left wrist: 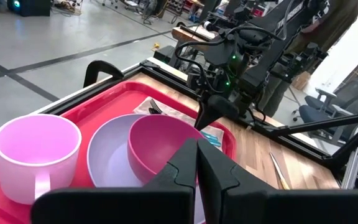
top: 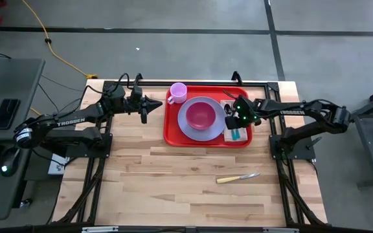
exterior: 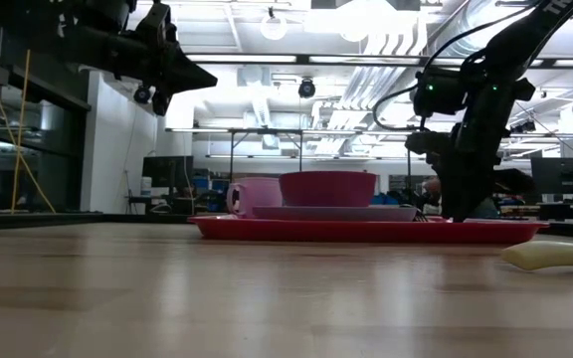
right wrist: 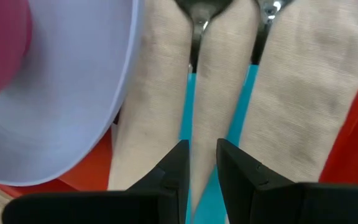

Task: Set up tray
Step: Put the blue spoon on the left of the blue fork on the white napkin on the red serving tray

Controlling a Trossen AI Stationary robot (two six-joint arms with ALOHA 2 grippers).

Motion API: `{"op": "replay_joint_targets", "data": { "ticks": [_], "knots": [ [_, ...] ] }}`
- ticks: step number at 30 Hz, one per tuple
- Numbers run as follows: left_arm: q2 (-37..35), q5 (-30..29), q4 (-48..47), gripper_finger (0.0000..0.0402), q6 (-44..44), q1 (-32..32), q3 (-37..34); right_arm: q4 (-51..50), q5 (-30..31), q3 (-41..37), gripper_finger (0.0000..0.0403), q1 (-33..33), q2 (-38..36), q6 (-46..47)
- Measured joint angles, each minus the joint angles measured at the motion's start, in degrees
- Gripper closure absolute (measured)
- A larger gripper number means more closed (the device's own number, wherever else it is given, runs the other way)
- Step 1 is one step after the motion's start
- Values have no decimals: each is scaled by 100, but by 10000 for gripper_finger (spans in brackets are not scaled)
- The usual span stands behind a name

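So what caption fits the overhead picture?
Right gripper over teal-handled cutlery on the loaded red tray; left gripper beside it.

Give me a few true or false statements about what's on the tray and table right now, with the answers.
1. The pink bowl sits on the lavender plate. True.
2. The pink mug stands off the red tray, on the wood. False: it stands on the tray, in a corner.
3. A knife lies on the table, off the tray. True.
4. The right hand hovers over the knife. False: it is down over the napkin on the tray.
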Motion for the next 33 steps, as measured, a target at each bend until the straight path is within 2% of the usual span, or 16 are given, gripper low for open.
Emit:
{"op": "replay_joint_targets", "data": {
  "ticks": [24, 33],
  "knots": [
    [0, 26, 0, 360, -1, 0, 2, -9, 93, 0, 343, 251, 8, 128],
    [0, 26, 0, 360, -1, 0, 2, 116, 14, 7, 343, 262, 337, 171]
  ]
}}
